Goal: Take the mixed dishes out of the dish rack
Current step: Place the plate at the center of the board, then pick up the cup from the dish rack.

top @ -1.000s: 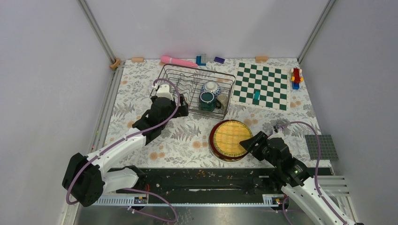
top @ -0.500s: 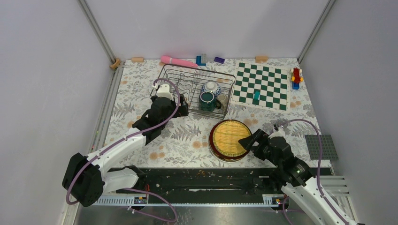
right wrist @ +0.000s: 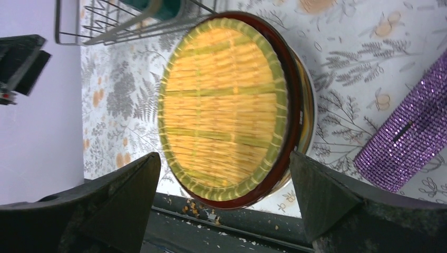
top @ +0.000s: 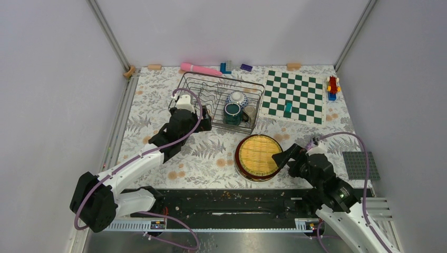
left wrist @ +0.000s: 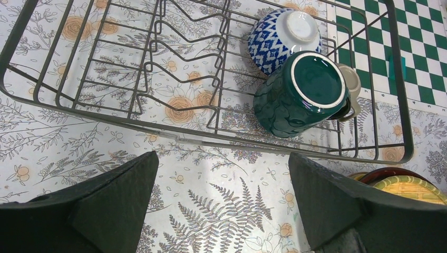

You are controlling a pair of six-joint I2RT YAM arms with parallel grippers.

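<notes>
The dish rack (top: 221, 100) (left wrist: 95, 100) holds a dark green mug (top: 232, 113) (left wrist: 300, 95), a blue-and-white patterned bowl (top: 236, 98) (left wrist: 282, 31) and a small beige cup (top: 250, 113) (left wrist: 352, 87) half hidden behind the mug. Its plate tines are bare. The yellow woven-look plate (top: 258, 157) (right wrist: 226, 105) tops a stack on the table, with a dark red rim (right wrist: 298, 132) under it. My right gripper (top: 284, 159) (right wrist: 224, 158) stands open at the stack's near right edge, holding nothing. My left gripper (top: 204, 125) (left wrist: 221, 158) hangs open over the cloth just before the rack's near rail.
A green-and-white chessboard (top: 294, 96) (left wrist: 416, 47) with a teal piece (top: 288, 109) lies right of the rack. A purple glitter cylinder (right wrist: 406, 137) lies beside the plate stack. A grey baseplate (top: 361, 164) sits at the right edge. A pink object (top: 200, 68) and small toys lie along the back.
My right gripper has opened wider and drawn back a little to the right of the plate stack, leaving the woven plate on top. The left arm has not moved.
</notes>
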